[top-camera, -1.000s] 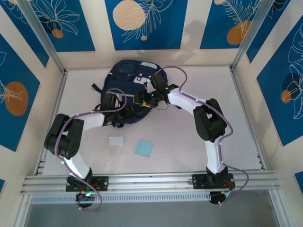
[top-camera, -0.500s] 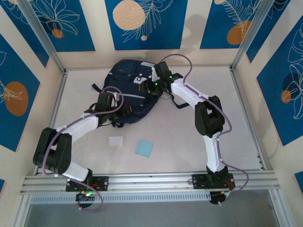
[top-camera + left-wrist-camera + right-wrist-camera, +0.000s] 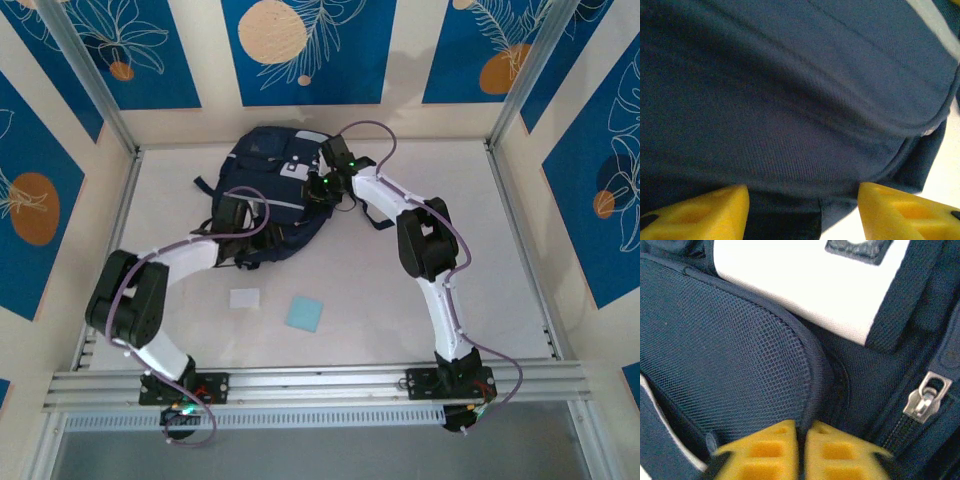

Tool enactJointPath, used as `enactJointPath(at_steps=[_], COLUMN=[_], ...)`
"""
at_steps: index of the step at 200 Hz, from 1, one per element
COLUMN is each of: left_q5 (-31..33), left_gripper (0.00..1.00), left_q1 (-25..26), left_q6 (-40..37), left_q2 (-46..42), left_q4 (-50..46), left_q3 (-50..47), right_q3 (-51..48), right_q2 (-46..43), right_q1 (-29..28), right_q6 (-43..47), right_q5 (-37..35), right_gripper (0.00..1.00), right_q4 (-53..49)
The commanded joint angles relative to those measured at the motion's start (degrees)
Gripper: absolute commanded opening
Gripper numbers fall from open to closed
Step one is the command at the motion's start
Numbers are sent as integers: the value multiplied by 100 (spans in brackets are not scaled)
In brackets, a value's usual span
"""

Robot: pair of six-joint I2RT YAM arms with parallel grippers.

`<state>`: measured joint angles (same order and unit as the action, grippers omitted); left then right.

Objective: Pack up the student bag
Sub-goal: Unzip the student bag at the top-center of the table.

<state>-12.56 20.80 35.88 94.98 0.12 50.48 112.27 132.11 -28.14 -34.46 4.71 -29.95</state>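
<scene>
right hand [image 3: 801, 435] just snapped shut, looks clenched on the mesh-pocket rim of the student bag [image 3: 265, 170], which sits by the desk's far edge, left of centre. left hand [image 3: 802, 205] spread wider, released, straddling navy fabric. Likely opening the bag, nothing packed yet. No legible branding; grey patch [image 3: 805, 285] blank.

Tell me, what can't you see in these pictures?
Top view: inside the bag, covered by fabric.
Top view: white square and blue square, too small to identify.
Right wrist view: whether the right gripper pinches fabric; its closed tips hide that.
Left wrist view: the left gripper, fingers cut by the bottom edge.
</scene>
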Motion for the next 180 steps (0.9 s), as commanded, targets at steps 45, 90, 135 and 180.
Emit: enactJointPath(at_steps=[45, 90, 135, 180], left_q5=[218, 184, 381, 750], left_gripper=[54, 54, 59, 62], left_q1=[-101, -111, -99, 299], left_q6=[-496, -712, -989, 47], left_q2=[1416, 1574, 975, -352], left_q4=[249, -47, -722, -866], left_q3=[1497, 2009, 1866, 820], right_q3=[-2474, -3383, -3687, -3536], right_q2=[-1968, -2604, -2664, -2371], right_q1=[-11, -114, -220, -278], right_q6=[-580, -1262, -2074, -2642], right_q5=[817, 1248, 730, 503], right_gripper=[0, 0, 0, 0], right_q4=[1357, 1685, 2378, 3008])
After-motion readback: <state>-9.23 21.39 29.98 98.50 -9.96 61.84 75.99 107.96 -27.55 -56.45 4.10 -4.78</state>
